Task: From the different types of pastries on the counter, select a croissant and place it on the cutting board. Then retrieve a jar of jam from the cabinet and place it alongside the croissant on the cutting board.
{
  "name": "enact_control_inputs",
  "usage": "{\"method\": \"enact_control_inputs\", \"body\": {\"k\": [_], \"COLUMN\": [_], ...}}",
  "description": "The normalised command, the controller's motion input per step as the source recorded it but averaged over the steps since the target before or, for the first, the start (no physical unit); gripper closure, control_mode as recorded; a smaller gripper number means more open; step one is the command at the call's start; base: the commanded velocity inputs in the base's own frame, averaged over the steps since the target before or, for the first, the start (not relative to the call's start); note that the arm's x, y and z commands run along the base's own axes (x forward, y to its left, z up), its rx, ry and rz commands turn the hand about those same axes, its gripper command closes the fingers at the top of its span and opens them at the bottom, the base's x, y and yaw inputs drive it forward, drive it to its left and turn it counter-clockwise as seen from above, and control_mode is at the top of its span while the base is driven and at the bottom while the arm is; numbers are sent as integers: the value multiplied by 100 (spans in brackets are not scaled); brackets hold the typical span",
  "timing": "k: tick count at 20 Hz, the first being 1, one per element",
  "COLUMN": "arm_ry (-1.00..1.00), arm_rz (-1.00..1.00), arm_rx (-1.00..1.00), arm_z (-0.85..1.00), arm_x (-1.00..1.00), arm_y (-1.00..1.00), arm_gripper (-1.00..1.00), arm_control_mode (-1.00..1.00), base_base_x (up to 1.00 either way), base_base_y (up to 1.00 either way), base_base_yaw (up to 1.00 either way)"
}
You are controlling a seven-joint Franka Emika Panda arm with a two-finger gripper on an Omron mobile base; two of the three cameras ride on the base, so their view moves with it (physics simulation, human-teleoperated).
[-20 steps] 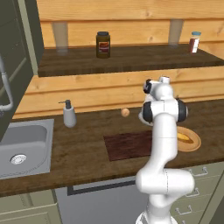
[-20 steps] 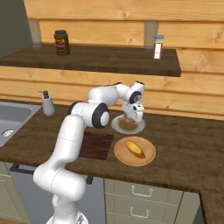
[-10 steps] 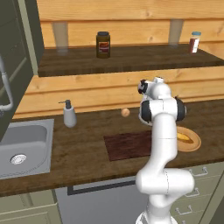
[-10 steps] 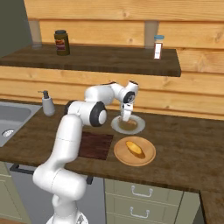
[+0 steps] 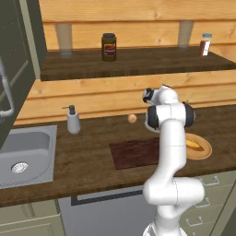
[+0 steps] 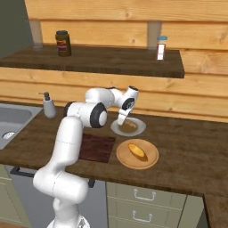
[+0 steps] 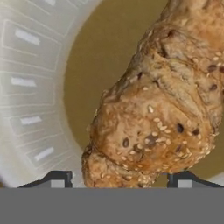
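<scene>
The croissant [image 7: 162,109] lies on a pale grey plate [image 6: 139,129] directly under the hand [image 6: 123,119], so close that the hand view has its seeded brown crust running from the fingertips [image 7: 56,179] diagonally away to the far corner. That diagonal is the relation that matters: the pastry's long axis runs away from the hand at a slant, and its near end sits in the gap between the two tips, one tip on each flank. The tips stand apart, neither one visibly pressed into the crust, so I judge the croissant not yet gripped; whether they are closing cannot be read from the pictures.

From the right base view the hand points steeply down onto the plate, at the back of the table [image 6: 191,151]. Just nearer the base than the hand sits a wooden plate [image 6: 151,160] with a yellowish pastry [image 6: 137,150]. The dark cutting board [image 5: 131,154] lies beside the wooden plate, toward the arm's base and to the sink side of the hand, near but not touching the grey plate. A small round pastry [image 5: 132,118] rests on the table beyond the board.

The jam jar [image 5: 109,47] stands on the shelf above, well apart from the hand and untouched. Only the croissant's near end lies between the tips, so the hold may be an end grip, and the pastry could pivot or sag when lifted.
</scene>
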Motion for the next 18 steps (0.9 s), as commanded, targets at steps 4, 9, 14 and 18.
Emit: {"method": "enact_control_inputs", "body": {"k": [4,9,14,18], "arm_ry": [0,0,10,13], "arm_rz": [-22,-13,-16,-14], "arm_rx": [0,0,0,0], "arm_z": [-32,0,21,41], "arm_x": [8,-5,-5,-2], "arm_y": [15,0,2,13], "arm_gripper": [100,100,100,100], "arm_control_mode": [-100,-100,-100,-100], "base_base_x": [0,0,0,0], "base_base_y": [0,0,0,0], "base_base_yaw": [0,0,0,0]}}
